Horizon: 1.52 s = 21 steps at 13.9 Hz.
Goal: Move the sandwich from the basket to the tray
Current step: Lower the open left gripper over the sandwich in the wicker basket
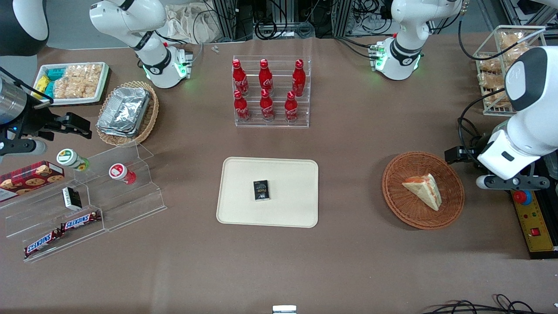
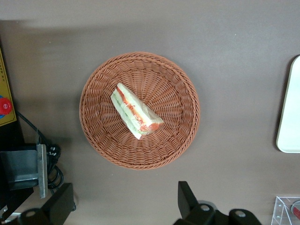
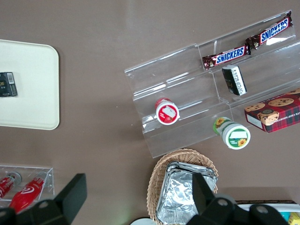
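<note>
left wrist view: gripper (image 2: 124, 206) hangs wide open and empty beside the basket (image 2: 93, 89), where the sandwich (image 2: 135, 111) lies near its middle. approach step, apparently; next: descend, straddle the wedge, close, carry to tray (image 1: 287, 213).

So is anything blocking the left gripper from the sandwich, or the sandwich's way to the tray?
Nothing visible. The gripper hovers open above the basket; the sandwich lies unobstructed. Bare table separates basket and tray; a small black box sits mid-tray.
</note>
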Tool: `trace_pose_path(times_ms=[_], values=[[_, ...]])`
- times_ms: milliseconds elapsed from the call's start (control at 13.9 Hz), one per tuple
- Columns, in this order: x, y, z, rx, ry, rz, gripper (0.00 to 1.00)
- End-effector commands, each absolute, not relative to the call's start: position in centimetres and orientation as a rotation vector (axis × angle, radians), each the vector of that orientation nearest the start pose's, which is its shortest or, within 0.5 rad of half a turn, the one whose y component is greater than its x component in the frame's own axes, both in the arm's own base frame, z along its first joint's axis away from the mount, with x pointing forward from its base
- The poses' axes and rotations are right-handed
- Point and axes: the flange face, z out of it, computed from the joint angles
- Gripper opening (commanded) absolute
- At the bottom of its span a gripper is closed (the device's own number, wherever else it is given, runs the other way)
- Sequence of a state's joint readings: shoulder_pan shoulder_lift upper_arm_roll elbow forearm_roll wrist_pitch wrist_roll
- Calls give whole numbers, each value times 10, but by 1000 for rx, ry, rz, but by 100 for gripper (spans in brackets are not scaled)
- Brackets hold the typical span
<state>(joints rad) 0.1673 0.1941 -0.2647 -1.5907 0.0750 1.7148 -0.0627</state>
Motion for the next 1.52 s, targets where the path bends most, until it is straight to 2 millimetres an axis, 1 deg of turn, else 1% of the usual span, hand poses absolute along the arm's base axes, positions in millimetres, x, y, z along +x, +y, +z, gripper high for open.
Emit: trace_pose_path(times_ms=[0, 72, 216, 289, 361, 433, 505, 649, 722, 794, 866, 938, 1010, 1155, 1299, 1443], values=[[616, -40, 519, -3102, 94, 115, 100], [616, -41, 520, -3107, 88, 113, 100], [618, -44, 507, -3102, 84, 147, 100], [619, -43, 494, -3101, 40, 183, 100], [617, -39, 485, -3096, -40, 201, 100], [616, -35, 474, -3099, -71, 205, 100], [614, -20, 460, -3108, -121, 180, 100], [602, -9, 426, -3110, -189, 103, 100], [600, -10, 411, -3102, -296, 56, 100], [602, -11, 401, -3074, -504, 31, 100], [604, -11, 385, -3035, -709, 39, 100], [606, -10, 374, -3018, -795, 37, 100], [607, -8, 362, -3013, -834, 29, 100], [605, -7, 335, -2979, -944, 67, 100], [605, -8, 322, -2948, -1051, 65, 100], [604, -8, 307, -2922, -1111, 102, 100]])
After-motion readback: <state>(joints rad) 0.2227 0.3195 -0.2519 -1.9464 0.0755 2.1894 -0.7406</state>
